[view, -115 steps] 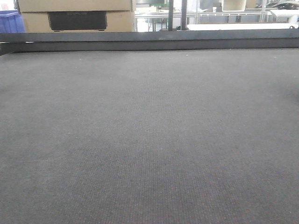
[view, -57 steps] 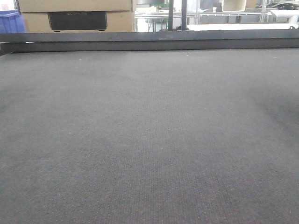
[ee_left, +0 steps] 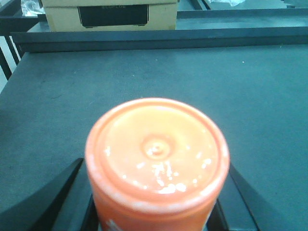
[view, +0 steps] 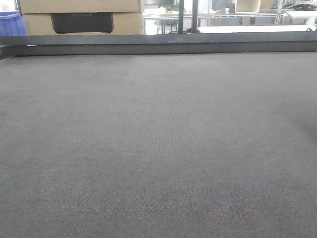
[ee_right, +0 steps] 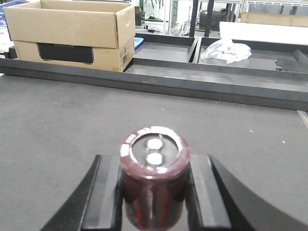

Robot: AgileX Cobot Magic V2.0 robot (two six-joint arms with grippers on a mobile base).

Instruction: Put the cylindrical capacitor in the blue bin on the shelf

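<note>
Clamped in the left tool [ee_left: 155,166] is an orange cylinder [ee_left: 156,149], seen end-on. Its round, ridged end face, with a small dimple at the centre, fills the lower middle of the left wrist view. A black finger [ee_left: 62,192] presses against each side, so the tool stands open just as wide as the cylinder. Beyond it stretches the dark grey mat of the desk [ee_left: 240,96].

From the front, the mat fills most of the view up to a dark raised rail [view: 158,43] along the far edge. Past the rail, at the far left, stands a blue bin [view: 9,24], cut off by the picture's edge. Just to its right is a cardboard box [view: 79,15] with a black panel on its front face.

The right tool [ee_right: 154,159] has hold of the capacitor [ee_right: 154,187], a dark maroon cylinder upright between two black fingers [ee_right: 103,192] whose inner faces lie against its sides. Two pale round terminals show on its top. Whether its base touches the desk cannot be told. It sits on the near side of the rail, well apart from the blue bin. Beyond the rail, to the right, lies a crumpled clear plastic bag [ee_right: 226,49].
</note>
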